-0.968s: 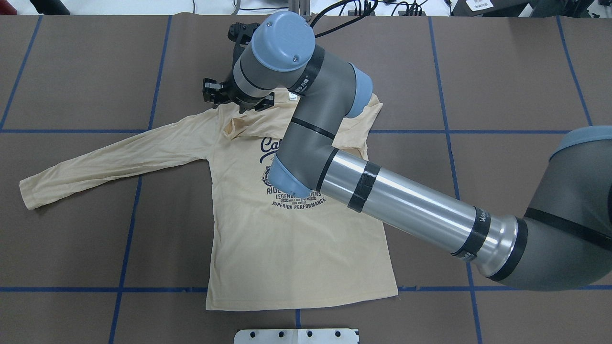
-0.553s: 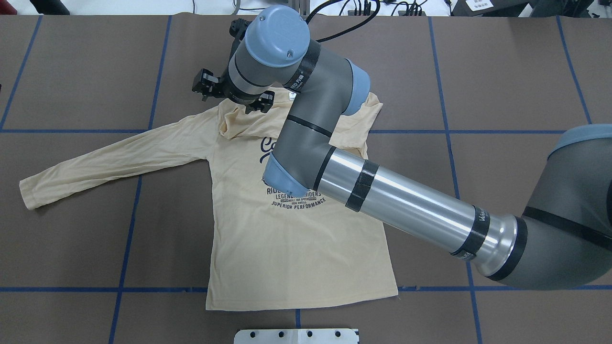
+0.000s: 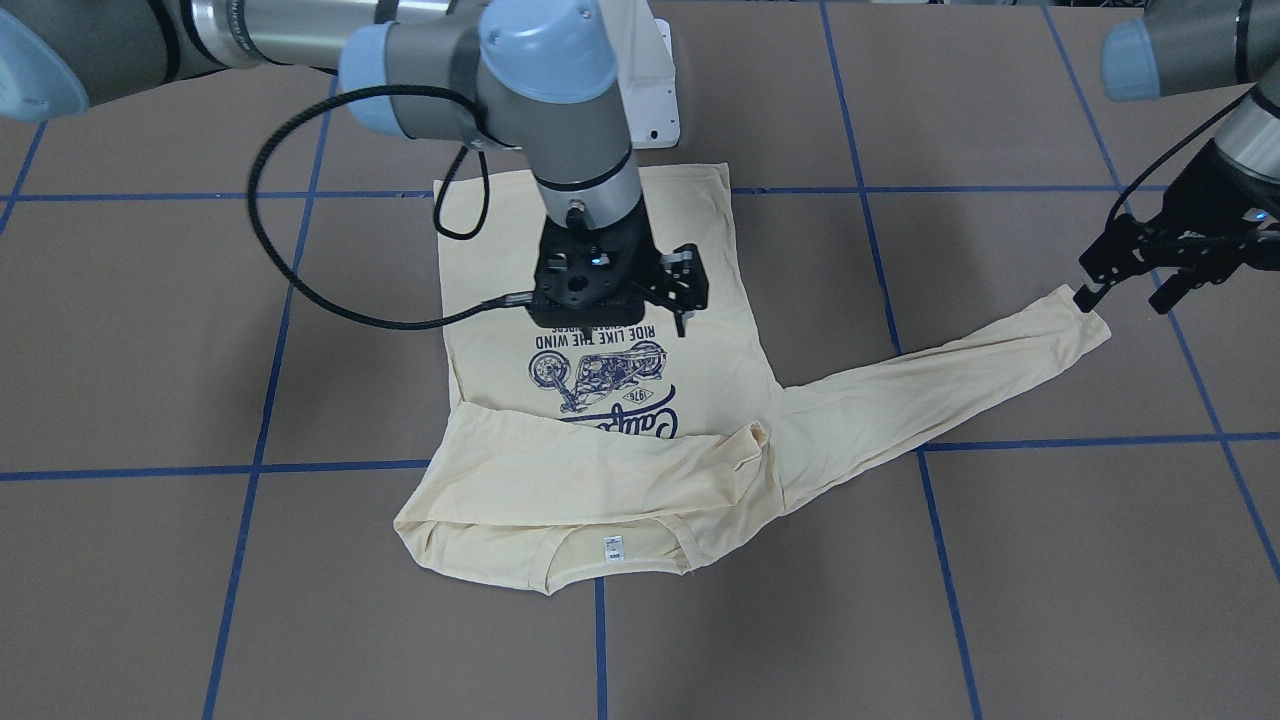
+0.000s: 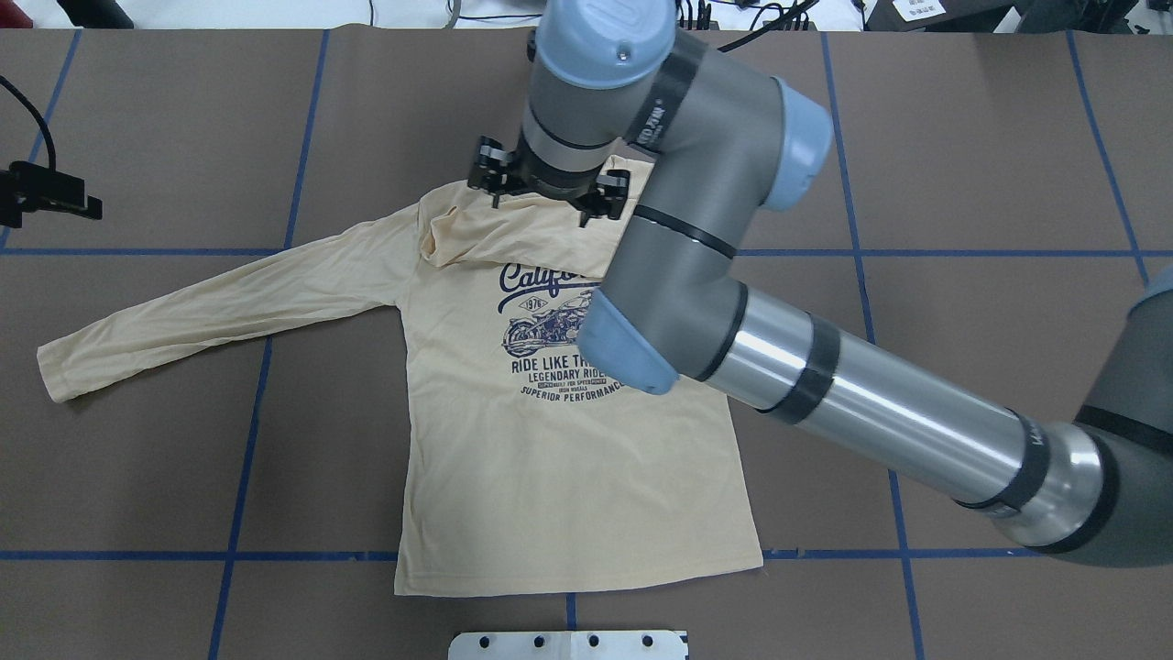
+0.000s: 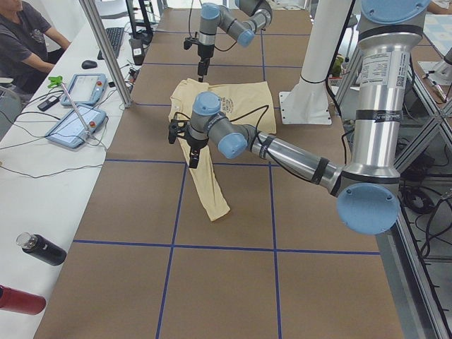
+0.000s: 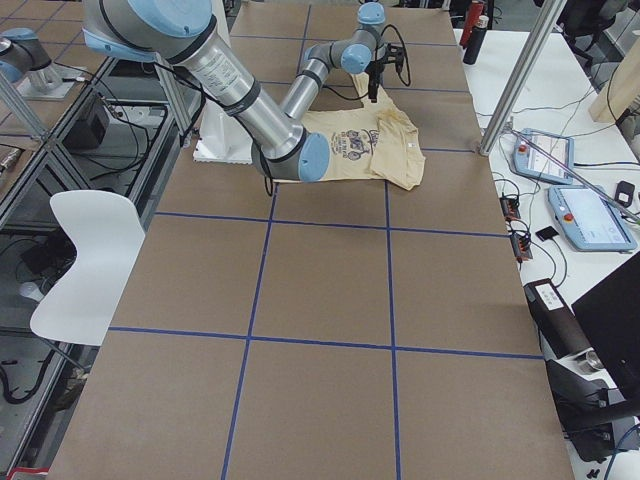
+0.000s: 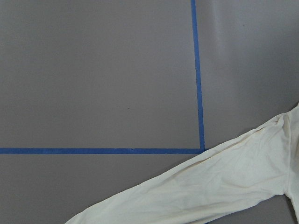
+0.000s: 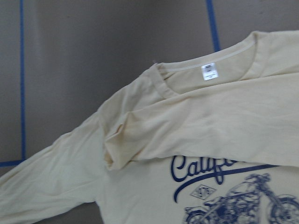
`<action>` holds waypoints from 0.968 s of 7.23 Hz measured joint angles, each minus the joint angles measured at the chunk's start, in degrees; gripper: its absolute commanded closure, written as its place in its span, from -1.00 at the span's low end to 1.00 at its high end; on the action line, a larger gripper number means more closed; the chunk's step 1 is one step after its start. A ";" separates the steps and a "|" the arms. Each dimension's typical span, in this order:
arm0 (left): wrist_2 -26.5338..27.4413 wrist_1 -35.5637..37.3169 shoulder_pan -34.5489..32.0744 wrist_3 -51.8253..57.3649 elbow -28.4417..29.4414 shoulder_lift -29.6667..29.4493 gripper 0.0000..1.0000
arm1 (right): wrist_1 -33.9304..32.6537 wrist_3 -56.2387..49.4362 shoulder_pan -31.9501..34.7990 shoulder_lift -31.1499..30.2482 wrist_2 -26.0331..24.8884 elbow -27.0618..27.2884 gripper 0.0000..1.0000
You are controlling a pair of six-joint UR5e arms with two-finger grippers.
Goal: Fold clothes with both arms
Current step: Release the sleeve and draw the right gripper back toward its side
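right pincer [image 3: 684, 298] shifted rightward, open | left pincer [image 3: 1122, 288] spread at shirt [image 3: 700, 365] cuff

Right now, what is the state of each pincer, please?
Left pincer: open, empty, by the sleeve cuff.
Right pincer: open, empty, above the shirt.

Shirt [image 4: 550, 477]: was pale cream-yellow, plain except for a navy chest print [image 4: 554, 353] of script lettering, a motorcycle and block capitals. Its small neck label [image 3: 612, 547] was white. Table [image 4: 990, 156]: was matt brown, crossed by a grid of blue tape lines [image 4: 916, 252]. Right arm [image 4: 871, 403]: had a silver tube, dark grey joints, light-blue caps [image 4: 609, 32] and black bands [image 4: 795, 371]; a black cable [image 3: 290, 270] looped beside it. Left arm [image 3: 1180, 45]: showed the same grey and light blue. Base plate [image 4: 568, 644], near edge: was white.
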 measured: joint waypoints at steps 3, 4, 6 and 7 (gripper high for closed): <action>6.51 -16.28 4.52 -2.20 5.78 9.46 -1.00 | -16.50 -14.27 3.89 -12.17 0.50 18.23 -1.00; 7.10 -22.30 4.85 -2.45 10.58 10.61 -1.00 | -19.76 -16.78 4.74 -14.69 0.63 22.14 -1.00; 9.24 -29.63 5.30 -2.60 17.93 11.08 -1.00 | -21.83 -18.42 5.35 -16.95 0.98 25.21 -1.00; 9.89 -30.72 6.27 -2.75 19.23 11.00 -0.99 | -22.00 -18.58 5.44 -17.20 1.55 25.56 -1.00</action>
